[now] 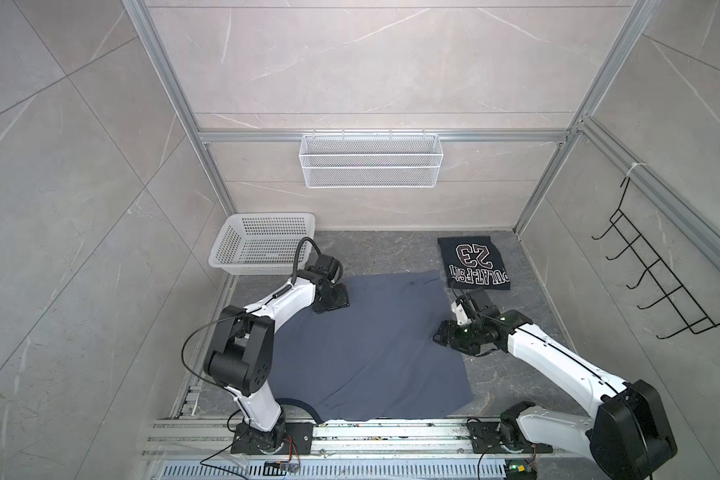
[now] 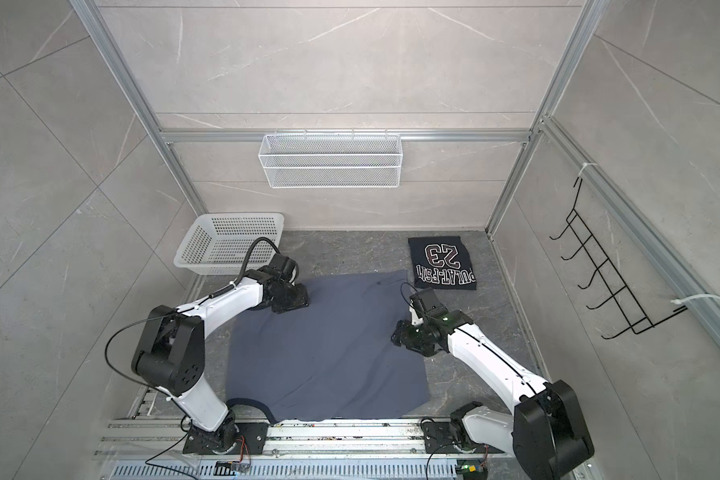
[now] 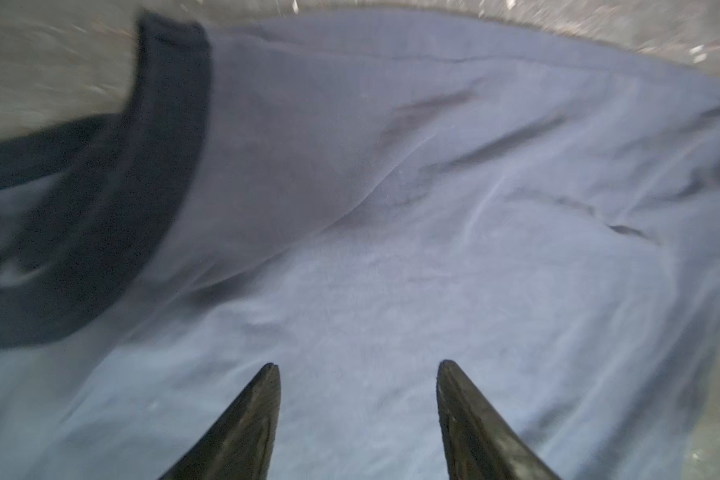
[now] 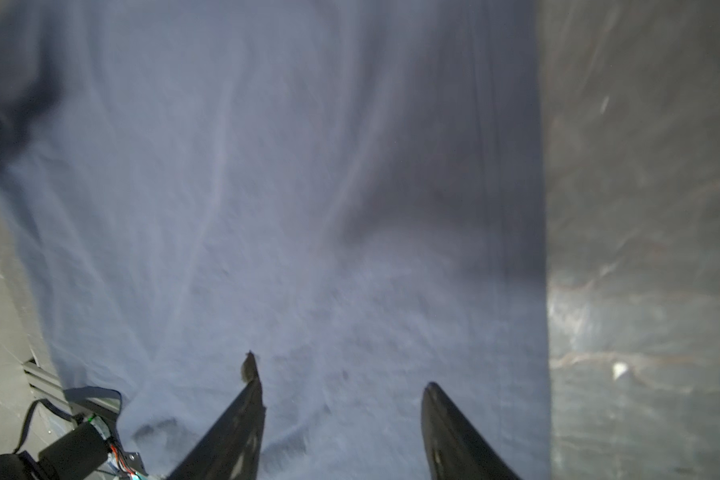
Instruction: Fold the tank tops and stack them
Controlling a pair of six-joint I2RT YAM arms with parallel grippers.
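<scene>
At desk (image 1: 391, 253) centre, blue-grey top (image 1: 371, 349) lies flat; left end effector (image 3: 357, 365) and right end effector (image 4: 341, 370) released, empty. Pinch opposite edges level.

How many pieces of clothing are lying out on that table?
2. The blue-grey tank top lies spread flat in the middle. The dark "23" tank top sits folded at the far right. No others show.

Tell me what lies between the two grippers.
Only the blue-grey tank top, spread flat, lies between the left gripper and the right gripper; both top views show it.
</scene>
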